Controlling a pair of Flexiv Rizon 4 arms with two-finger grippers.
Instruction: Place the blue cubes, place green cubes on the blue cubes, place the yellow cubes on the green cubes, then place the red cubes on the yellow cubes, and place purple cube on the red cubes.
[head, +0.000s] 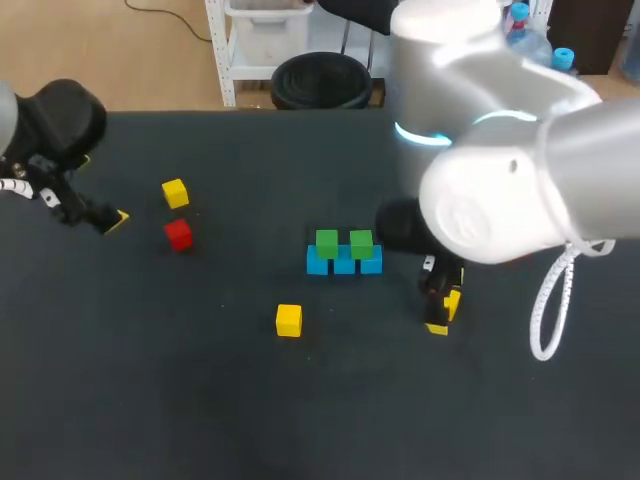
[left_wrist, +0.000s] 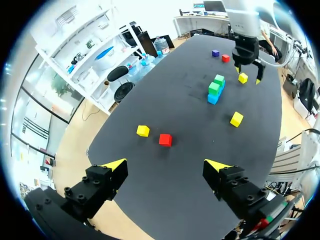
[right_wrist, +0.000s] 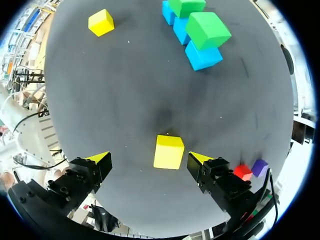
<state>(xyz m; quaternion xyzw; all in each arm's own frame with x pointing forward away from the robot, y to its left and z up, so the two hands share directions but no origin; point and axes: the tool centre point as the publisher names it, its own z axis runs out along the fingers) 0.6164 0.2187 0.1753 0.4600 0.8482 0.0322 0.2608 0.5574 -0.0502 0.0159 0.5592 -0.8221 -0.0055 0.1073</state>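
A row of three blue cubes (head: 344, 264) lies mid-table with two green cubes (head: 343, 243) on top. My right gripper (head: 445, 312) hangs to their right, open, straddling a yellow cube (right_wrist: 168, 151) without touching it; that cube (left_wrist: 243, 77) also shows in the left wrist view. Beyond it lie a red cube (right_wrist: 243, 172) and a purple cube (right_wrist: 259, 167), hidden by my arm in the head view. My left gripper (head: 105, 215) is open and empty at the far left, near a yellow cube (head: 175, 193) and a red cube (head: 178, 234). Another yellow cube (head: 289, 320) sits at the front.
The dark table (head: 330, 410) has broad free room along its near side and between the left cubes and the stack. My right arm's bulky elbow (head: 500, 180) looms over the table's right half.
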